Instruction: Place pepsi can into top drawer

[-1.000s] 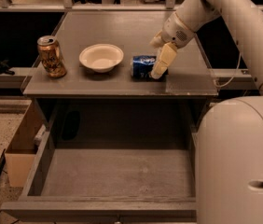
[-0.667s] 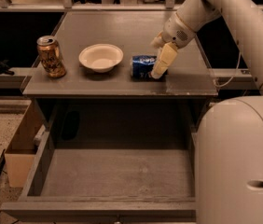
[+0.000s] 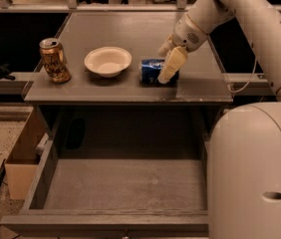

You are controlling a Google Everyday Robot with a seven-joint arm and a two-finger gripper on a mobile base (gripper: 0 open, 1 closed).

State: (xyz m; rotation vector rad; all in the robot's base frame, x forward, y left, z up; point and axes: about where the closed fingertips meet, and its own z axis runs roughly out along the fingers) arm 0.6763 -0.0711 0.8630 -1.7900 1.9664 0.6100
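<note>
The pepsi can [image 3: 150, 69], blue with white lettering, lies on its side on the cabinet top, right of centre. My gripper [image 3: 169, 59] is down at the can's right end, right against it, and hides that end. The top drawer [image 3: 105, 221] stands pulled out below the cabinet top, its flat grey bottom bare.
A white bowl [image 3: 107, 60] sits left of the pepsi can. A gold-brown can [image 3: 54, 59] stands upright at the far left of the cabinet top [image 3: 130, 29]. My white base [image 3: 255, 173] fills the lower right. A cardboard box [image 3: 23, 158] stands on the floor at the left.
</note>
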